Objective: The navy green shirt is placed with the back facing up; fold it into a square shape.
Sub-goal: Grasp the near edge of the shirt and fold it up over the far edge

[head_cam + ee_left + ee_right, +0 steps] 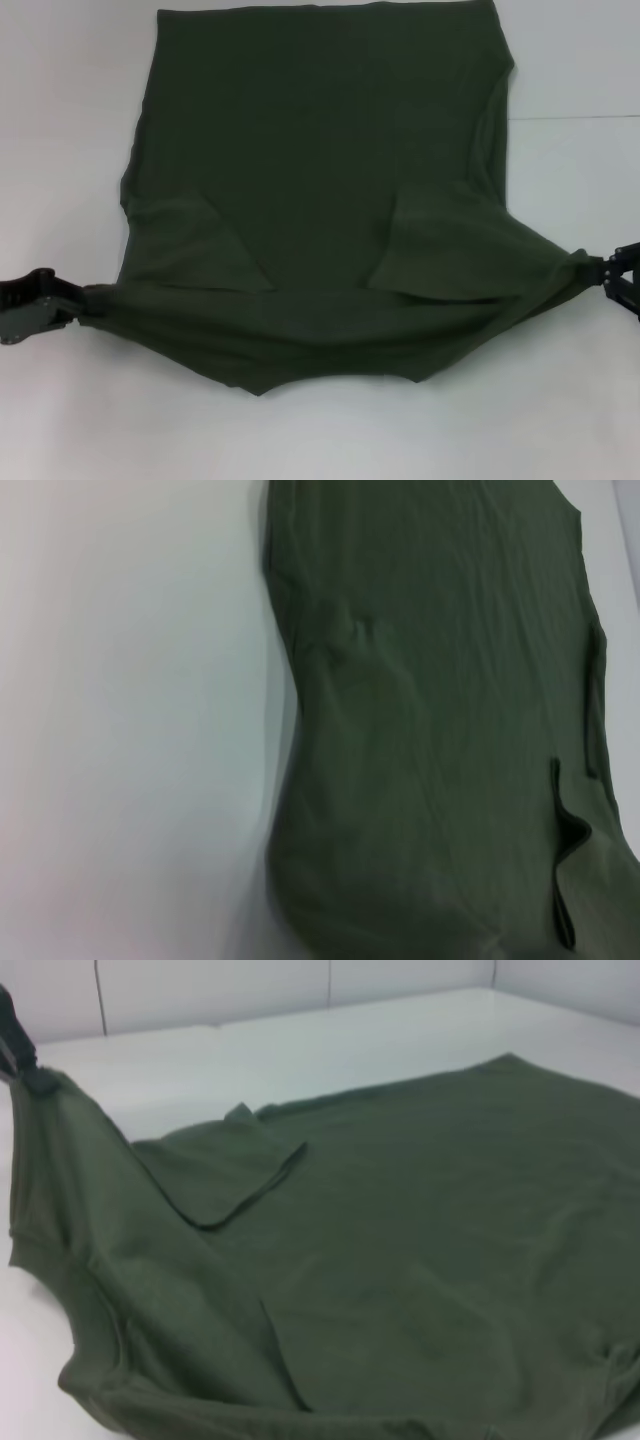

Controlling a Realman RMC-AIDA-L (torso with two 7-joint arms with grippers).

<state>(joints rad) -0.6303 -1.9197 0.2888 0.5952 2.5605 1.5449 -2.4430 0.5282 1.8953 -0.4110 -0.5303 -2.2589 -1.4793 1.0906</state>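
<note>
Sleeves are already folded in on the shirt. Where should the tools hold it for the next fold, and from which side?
Keep the holds it has: the left tool and right tool each pinch an outer corner of the shirt at its near end, coming in from the sides. The near edge is stretched between them, so it can probably be carried over evenly.

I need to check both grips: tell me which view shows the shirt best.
Head view: the whole shirt lies spread, sleeves folded in, left pincer and right pincer pulling its near corners. The left wrist view shows only one side; the right wrist view a slanted part.
</note>
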